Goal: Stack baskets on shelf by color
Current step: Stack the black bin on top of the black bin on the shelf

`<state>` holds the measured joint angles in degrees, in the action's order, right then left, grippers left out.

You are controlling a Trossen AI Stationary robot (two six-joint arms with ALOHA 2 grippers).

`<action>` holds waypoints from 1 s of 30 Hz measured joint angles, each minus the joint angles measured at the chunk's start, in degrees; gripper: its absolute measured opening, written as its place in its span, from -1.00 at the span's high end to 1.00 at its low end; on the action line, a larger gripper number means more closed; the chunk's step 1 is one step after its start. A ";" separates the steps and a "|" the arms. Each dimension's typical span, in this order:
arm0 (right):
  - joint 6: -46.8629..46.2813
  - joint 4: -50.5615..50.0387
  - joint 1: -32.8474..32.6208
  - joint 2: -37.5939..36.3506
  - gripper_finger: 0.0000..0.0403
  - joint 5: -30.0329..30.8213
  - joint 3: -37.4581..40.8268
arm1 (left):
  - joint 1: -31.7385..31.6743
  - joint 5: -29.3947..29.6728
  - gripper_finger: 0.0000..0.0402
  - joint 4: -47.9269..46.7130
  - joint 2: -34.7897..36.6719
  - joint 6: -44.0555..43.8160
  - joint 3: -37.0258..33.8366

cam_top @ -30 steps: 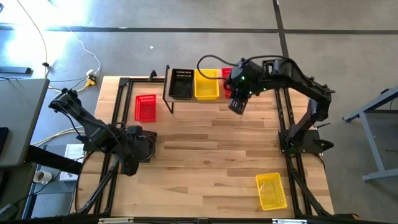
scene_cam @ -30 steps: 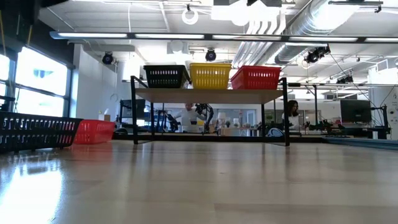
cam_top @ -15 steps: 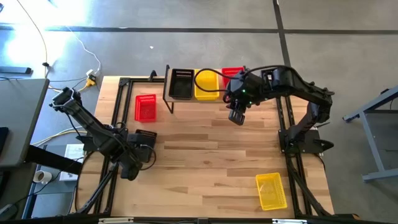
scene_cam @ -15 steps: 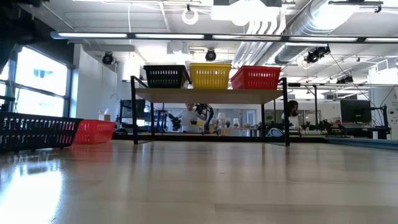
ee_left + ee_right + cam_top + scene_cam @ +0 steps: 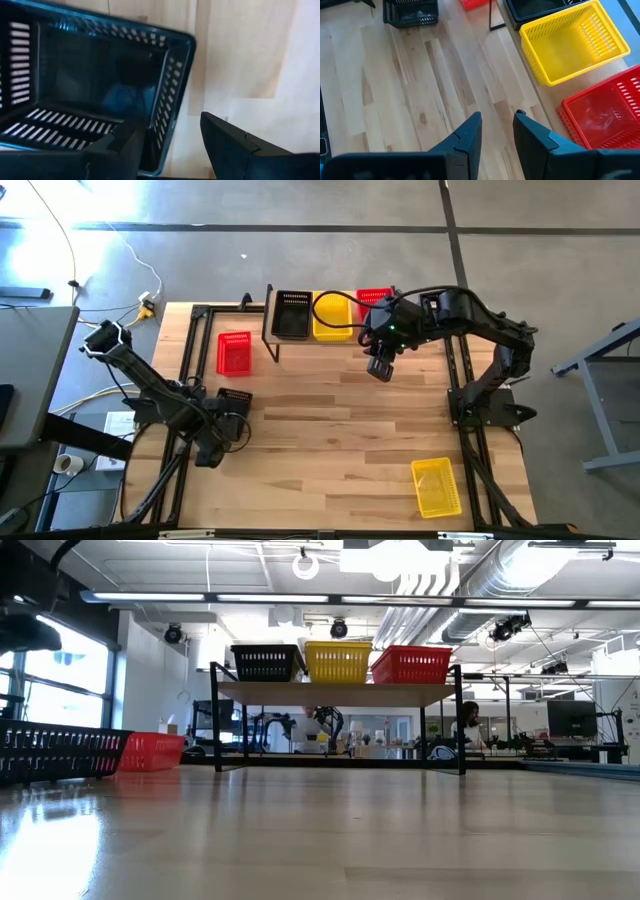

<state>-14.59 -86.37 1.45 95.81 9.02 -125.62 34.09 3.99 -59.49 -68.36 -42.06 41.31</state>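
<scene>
On the table near its left edge sits a black basket (image 5: 238,399) (image 5: 75,85). My left gripper (image 5: 213,442) (image 5: 170,125) points down over it, open, with one finger inside and one outside one of its walls (image 5: 167,90), touching neither side. The shelf (image 5: 272,330) (image 5: 340,693) at the far edge carries a black basket (image 5: 291,315), a yellow basket (image 5: 332,317) and a red basket (image 5: 375,298), side by side. My right gripper (image 5: 380,367) (image 5: 497,125) hangs open above the table just in front of the shelf, holding nothing.
A red basket (image 5: 234,352) lies on the table left of the shelf. A yellow basket (image 5: 437,486) lies near the front right corner. Bare wood spans the middle of the table (image 5: 340,420). Black frame rails (image 5: 190,360) run along both sides.
My left gripper has come down onto the black basket at the table's left, staying open, until its fingers stand on either side of one wall. My right gripper has drawn a little away from the shelf toward the near edge, then kept still.
</scene>
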 joint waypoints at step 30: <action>-0.61 0.02 0.00 0.02 0.51 0.04 0.00 | -0.04 -1.84 0.93 10.47 0.00 -3.56 -4.59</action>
<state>-15.20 -86.35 1.45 95.83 9.06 -125.62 34.04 2.15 -49.01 -68.36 -45.62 36.72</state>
